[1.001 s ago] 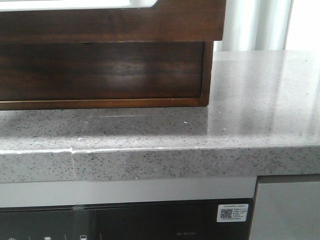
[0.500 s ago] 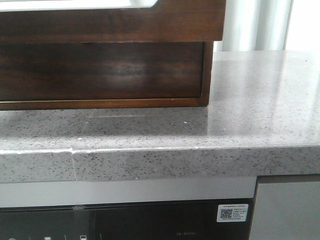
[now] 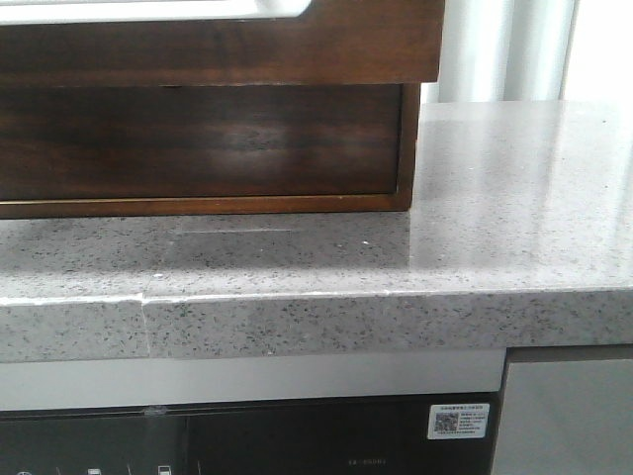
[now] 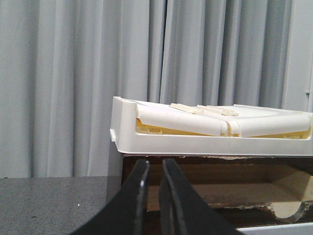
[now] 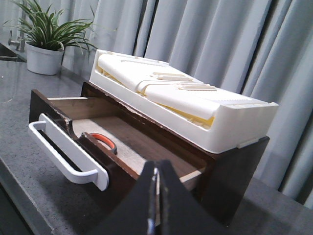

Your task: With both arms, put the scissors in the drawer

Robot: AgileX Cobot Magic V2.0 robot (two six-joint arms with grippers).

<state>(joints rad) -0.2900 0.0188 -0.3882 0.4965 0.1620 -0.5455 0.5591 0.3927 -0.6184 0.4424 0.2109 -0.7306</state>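
The drawer stands pulled out of its dark wooden cabinet, with a white bar handle on its front. Inside it lies the scissors; only an orange-lined finger loop shows above the drawer front. My right gripper is shut and empty, back from the drawer's near corner. My left gripper is shut but for a thin gap and holds nothing; it faces the open drawer's inside from the side. In the front view the drawer front fills the top, white along its top edge, and neither gripper shows.
A white plastic tray sits on top of the cabinet and also shows in the left wrist view. A potted plant stands far down the grey speckled counter. Grey curtains hang behind. An appliance front lies below the counter edge.
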